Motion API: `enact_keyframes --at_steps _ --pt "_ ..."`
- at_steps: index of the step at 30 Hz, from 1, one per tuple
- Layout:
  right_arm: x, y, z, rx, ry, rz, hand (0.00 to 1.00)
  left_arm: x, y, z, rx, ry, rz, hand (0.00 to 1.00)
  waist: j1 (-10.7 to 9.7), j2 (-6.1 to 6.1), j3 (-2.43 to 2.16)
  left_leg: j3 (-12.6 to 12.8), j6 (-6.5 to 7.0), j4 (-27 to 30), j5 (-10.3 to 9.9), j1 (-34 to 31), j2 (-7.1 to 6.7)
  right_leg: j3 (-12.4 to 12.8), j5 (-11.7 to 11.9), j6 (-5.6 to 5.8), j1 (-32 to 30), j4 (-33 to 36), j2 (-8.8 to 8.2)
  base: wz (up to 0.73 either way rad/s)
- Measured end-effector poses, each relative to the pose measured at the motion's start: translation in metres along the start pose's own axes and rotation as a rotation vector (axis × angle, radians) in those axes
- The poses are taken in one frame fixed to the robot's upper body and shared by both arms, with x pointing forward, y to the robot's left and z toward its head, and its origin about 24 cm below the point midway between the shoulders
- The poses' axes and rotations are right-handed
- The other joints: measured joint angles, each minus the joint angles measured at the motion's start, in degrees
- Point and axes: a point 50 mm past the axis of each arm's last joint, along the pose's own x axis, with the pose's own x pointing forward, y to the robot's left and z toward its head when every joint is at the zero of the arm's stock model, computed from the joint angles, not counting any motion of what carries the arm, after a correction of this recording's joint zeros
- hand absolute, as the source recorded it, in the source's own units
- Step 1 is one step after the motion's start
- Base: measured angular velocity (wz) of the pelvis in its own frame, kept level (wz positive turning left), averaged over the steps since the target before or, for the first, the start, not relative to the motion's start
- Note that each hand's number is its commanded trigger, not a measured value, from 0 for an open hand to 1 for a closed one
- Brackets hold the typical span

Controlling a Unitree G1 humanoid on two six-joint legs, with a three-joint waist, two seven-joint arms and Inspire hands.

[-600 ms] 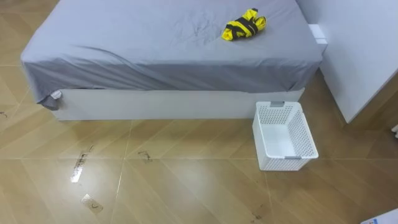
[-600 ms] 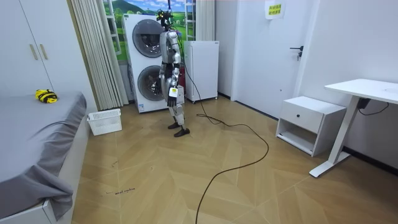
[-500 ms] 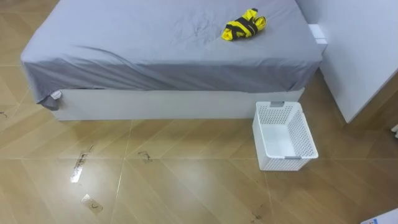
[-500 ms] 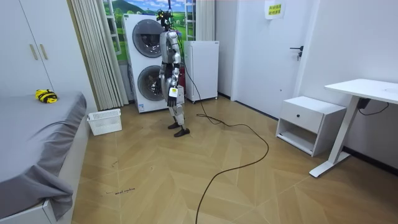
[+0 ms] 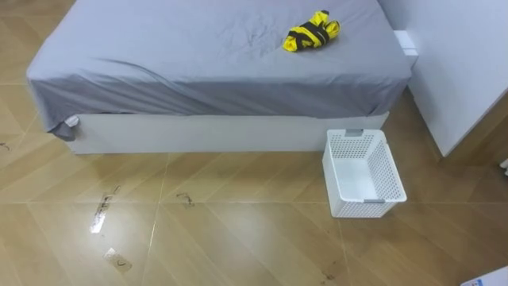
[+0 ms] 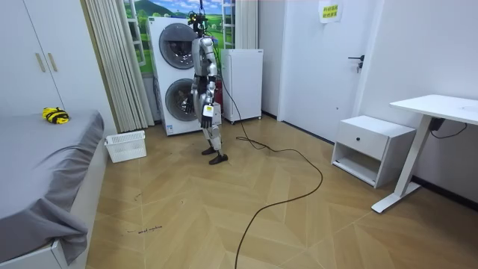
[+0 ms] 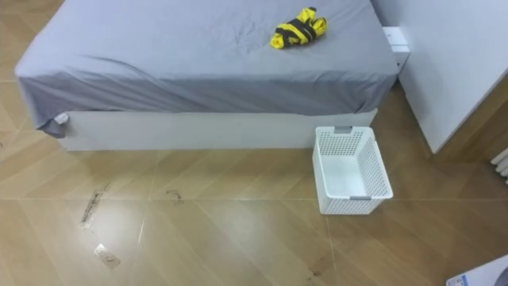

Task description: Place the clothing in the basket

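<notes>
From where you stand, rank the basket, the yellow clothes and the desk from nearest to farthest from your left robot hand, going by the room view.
1. basket, on the floor between the left robot hand and the bed.
2. yellow clothes, on the bed.
3. desk, far at the room view's right.

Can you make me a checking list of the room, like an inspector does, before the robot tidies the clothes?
surface: bed with a grey sheet, sheet a bit wrinkled; wooden floor below.
job's things: yellow and black bundle of clothes lies on the bed; white perforated plastic basket stands upright on the floor by the bed, empty.
clutter: small scuffs or scraps on the floor.
hands: left hand and right hand hang at the robot's sides, far from the clothes.
cables: nothing seen near the bed or basket.
surroundings: robot stands by the stacked white washing machines; white bedside cabinet and white desk are across the room.
</notes>
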Motion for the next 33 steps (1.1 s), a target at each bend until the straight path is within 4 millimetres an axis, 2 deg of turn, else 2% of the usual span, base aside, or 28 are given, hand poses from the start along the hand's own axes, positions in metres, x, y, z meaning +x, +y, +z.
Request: enact_keyframes --at_steps 9,11,12,14,17,18,20,21,22,23,24,25,26,27,28,29,30,31,32,33 --pt "0.0 0.0 -0.001 0.035 -0.001 -0.001 0.0 0.0 0.0 0.0 -0.004 0.001 0.002 0.0 0.0 0.3 0.03 0.0 0.0 0.0 0.0 -0.1 0.07 -0.1 0.0 -0.01 -0.1 0.1 0.04 0.0" --pt "0.0 0.0 0.0 0.026 -0.004 0.003 0.0 0.0 0.0 0.0 -0.01 0.002 0.002 0.0 0.1 0.36 -0.01 0.1 -0.06 0.1 -0.1 -0.4 0.15 -0.1 0.0 -0.07 -0.4 0.1 0.1 -0.02" --pt "0.0 0.001 0.002 0.018 -0.014 0.007 0.0 0.0 0.0 0.0 -0.01 0.003 0.003 0.0 0.1 0.23 -0.22 0.2 -0.12 0.3 -0.1 -0.9 0.24 -0.1 -0.2 -0.22 -1.0 0.5 0.12 -0.07" --pt "0.0 0.002 0.005 -0.002 -0.023 0.011 0.0 0.0 0.001 -0.002 -0.011 0.007 0.007 0.0 0.1 0.24 -0.2 0.5 -0.37 1.0 -0.6 -1.1 0.61 -0.2 -1.0 -0.42 -2.0 2.1 0.27 -0.12" --pt "0.001 0.003 0.006 -0.011 -0.016 0.01 0.0 -0.001 0.004 -0.007 -0.02 0.022 0.024 0.0 0.3 0.13 -0.28 1.0 -1.1 6.9 -3.4 -3.2 1.74 -0.4 -3.0 -1.19 -3.0 4.9 1.12 -0.07" --pt "0.001 0.004 0.008 -0.013 -0.021 0.014 0.0 -0.001 0.005 -0.006 -0.022 0.016 0.035 0.0 0.2 -0.12 -0.25 1.0 -1.61 11.6 -4.5 -5.3 2.21 -0.5 -4.1 -1.63 -3.8 6.7 1.23 -0.07" --pt "0.001 0.006 0.007 -0.018 -0.02 0.02 0.0 -0.001 0.011 -0.007 -0.056 0.02 0.058 0.0 0.3 -0.56 -0.32 1.1 -1.76 19.7 -4.6 -9.0 2.83 -0.5 -5.1 -2.3 -3.8 7.8 1.14 0.04" --pt "0.001 0.005 0.006 -0.013 -0.022 0.019 0.0 -0.001 0.012 -0.007 -0.057 0.019 0.061 0.0 0.2 -0.71 -0.01 0.9 -1.73 27.0 -4.5 -12.4 3.74 -0.1 -5.5 -2.7 -3.3 8.1 1.4 0.17" --pt "0.0 0.004 0.004 0.006 -0.018 0.015 0.0 -0.001 0.011 -0.007 -0.061 0.021 0.059 0.0 -0.1 -0.24 0.06 0.1 -1.43 32.2 -4.7 -15.6 4.01 0.1 -6.2 -3.3 -2.0 8.2 1.75 0.18" --pt "0.0 0.004 0.003 0.012 -0.016 0.012 0.0 -0.002 0.011 -0.009 -0.069 0.028 0.057 0.0 -0.1 -0.29 0.0 0.2 -1.02 32.0 -4.9 -16.8 3.52 0.2 -6.8 -3.61 -1.7 8.3 1.53 0.13" --pt "0.0 0.003 0.003 0.019 -0.015 0.009 0.0 -0.002 0.009 -0.011 -0.069 0.032 0.051 0.0 0.0 -0.45 0.07 0.1 -0.45 29.7 -5.2 -20.0 2.3 0.1 -7.7 -3.53 -1.5 8.7 0.76 0.0" --pt "0.0 0.002 0.003 0.019 -0.011 0.008 0.0 -0.002 0.006 -0.011 -0.074 0.033 0.046 0.0 0.2 -0.89 0.04 0.0 -0.96 25.2 -4.4 -23.4 0.69 0.2 -8.6 -3.13 -1.3 9.1 -0.29 0.0" --pt "0.0 0.001 0.003 0.021 -0.009 0.007 0.0 -0.003 0.005 -0.012 -0.067 0.036 0.048 0.0 0.4 -0.82 0.1 0.0 -1.68 21.9 -3.2 -25.1 0.17 0.2 -9.1 -2.92 -1.0 9.1 -0.67 -0.2" --pt "0.0 0.001 0.002 0.021 -0.002 0.005 0.0 -0.004 0.005 -0.017 -0.064 0.046 0.052 0.0 1.2 -0.81 0.12 -0.3 -2.21 15.5 1.1 -27.3 -0.03 0.4 -10.1 -2.58 -0.4 9.0 -1.34 -0.45" --pt "0.0 0.002 0.0 0.014 0.007 0.009 0.0 -0.007 0.006 -0.028 -0.063 0.07 0.059 0.0 1.8 -0.8 0.22 -0.5 -2.38 11.3 5.3 -28.3 0.0 1.7 -11.3 -2.05 0.9 8.9 -2.28 -0.53" --pt "0.0 0.002 0.0 0.007 0.008 0.009 0.0 -0.009 0.006 -0.032 -0.063 0.082 0.06 0.0 1.8 -0.89 0.22 -0.5 -2.26 10.1 7.1 -28.5 -0.05 2.1 -11.9 -1.75 1.6 8.8 -2.76 -0.42" --pt "0.0 0.001 0.0 0.0 0.01 0.006 0.0 -0.01 0.005 -0.039 -0.062 0.104 0.058 0.0 1.5 -1.03 0.21 0.4 -1.45 10.3 10.7 -29.1 -0.2 2.3 -13.3 -0.84 3.1 8.1 -3.8 -0.19" --pt "0.0 0.001 0.001 0.003 0.008 0.002 0.0 -0.01 0.004 -0.039 -0.062 0.105 0.054 0.0 1.5 -0.87 -0.35 2.3 0.41 12.6 12.1 -29.7 -0.79 2.7 -14.3 0.65 3.3 8.0 -5.11 -0.18" --pt "0.0 0.002 0.002 0.004 0.004 0.002 0.0 -0.01 0.004 -0.038 -0.062 0.1 0.051 0.0 1.6 -1.91 -0.43 3.2 1.72 14.3 11.5 -30.3 -1.16 2.9 -14.8 1.24 3.3 7.9 -5.8 -0.25" --pt "0.001 0.002 0.005 0.005 -0.003 0.004 0.0 -0.01 0.004 -0.038 -0.062 0.097 0.051 0.0 1.7 -2.8 -0.02 4.4 2.43 17.8 8.7 -31.2 -1.93 3.0 -15.2 1.98 3.9 7.7 -7.09 -0.26"
